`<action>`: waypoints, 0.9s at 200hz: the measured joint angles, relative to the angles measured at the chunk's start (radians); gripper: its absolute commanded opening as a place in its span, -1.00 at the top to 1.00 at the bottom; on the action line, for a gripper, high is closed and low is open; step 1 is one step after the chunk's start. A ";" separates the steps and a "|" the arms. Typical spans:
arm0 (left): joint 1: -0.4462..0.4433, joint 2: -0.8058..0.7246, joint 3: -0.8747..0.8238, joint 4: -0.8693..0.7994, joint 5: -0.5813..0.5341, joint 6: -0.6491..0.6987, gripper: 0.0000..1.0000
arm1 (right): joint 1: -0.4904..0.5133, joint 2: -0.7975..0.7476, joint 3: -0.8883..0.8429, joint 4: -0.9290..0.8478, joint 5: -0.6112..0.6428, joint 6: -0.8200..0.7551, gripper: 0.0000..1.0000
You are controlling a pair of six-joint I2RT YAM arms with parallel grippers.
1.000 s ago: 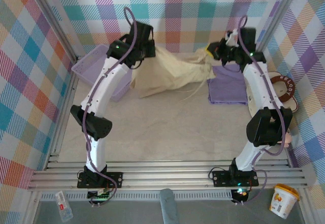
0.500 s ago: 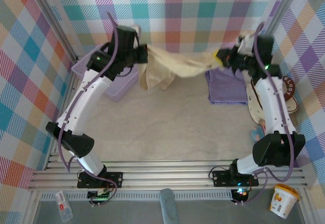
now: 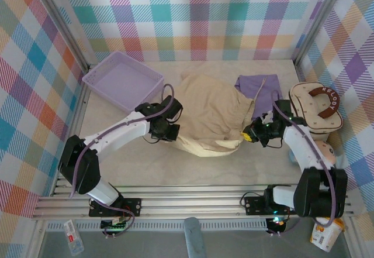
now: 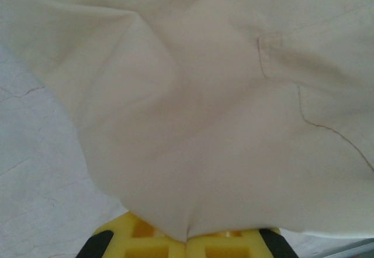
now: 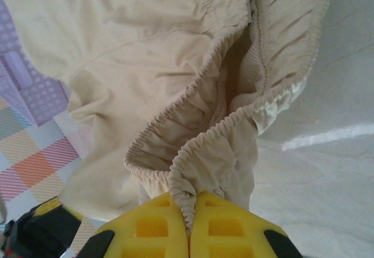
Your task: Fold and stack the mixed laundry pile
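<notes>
Left pincer (image 3: 174,134) and right pincer (image 3: 249,134) clench cream shorts (image 3: 210,114) (basket (image 3: 93,83) behind, padded bag (image 3: 304,107) right).

Lavender mesh basket (image 3: 123,79) far left; cream padded bag (image 3: 310,120) right; tub (image 3: 324,231) bottom right.

We note pale, faintly veined table (image 3: 146,164), checkered panels on three sides. Cream-beige shorts lie rumpled at centre, spread wide, bunched along near edge. Lavender T-shirt (image 3: 260,88) lies flat toward far right; we see its left edge meeting cream cloth. Lavender mesh basket (image 3: 87,78) sits at far left, turned at an angle, apart from both garments. Cream padded bag (image 3: 318,120) with brown handle rests at right edge, just beside T-shirt.
</notes>
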 measured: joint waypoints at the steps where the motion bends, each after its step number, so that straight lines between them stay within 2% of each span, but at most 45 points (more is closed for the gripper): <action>1: 0.000 0.007 0.005 0.000 -0.003 -0.001 1.00 | 0.000 0.005 0.001 0.001 0.000 0.000 0.97; 18: 0.004 0.109 0.106 -0.005 -0.051 -0.005 1.00 | 0.001 0.125 0.064 0.038 0.004 0.019 0.97; 37: 0.031 0.293 0.323 -0.023 -0.111 -0.007 1.00 | 0.006 0.290 0.219 0.099 -0.006 0.047 0.99; 55: 0.082 0.514 0.673 -0.070 -0.144 -0.010 1.00 | 0.016 0.474 0.477 0.141 -0.045 0.083 1.00; 76: 0.153 0.770 1.201 -0.148 -0.168 -0.002 1.00 | 0.025 0.671 0.858 0.177 -0.095 0.117 0.98; 90: 0.199 0.877 1.514 -0.188 -0.170 0.005 1.00 | 0.025 0.752 1.095 0.187 -0.116 0.136 0.97; 100: 0.232 0.880 1.614 -0.181 -0.162 0.003 1.00 | 0.025 0.780 1.241 0.188 -0.130 0.151 0.96; 116: 0.276 0.760 1.569 -0.129 -0.142 0.003 1.00 | 0.025 0.777 1.427 0.191 -0.157 0.156 0.92; 134: 0.317 0.521 1.356 -0.011 -0.132 0.015 1.00 | 0.025 0.703 1.495 0.216 -0.177 0.142 0.87; 155: 0.312 0.280 1.187 0.116 -0.106 0.039 1.00 | 0.025 0.541 1.402 0.269 -0.184 0.104 0.80; 180: 0.294 0.121 1.082 0.222 -0.055 0.068 1.00 | 0.029 0.369 1.177 0.339 -0.193 0.064 0.82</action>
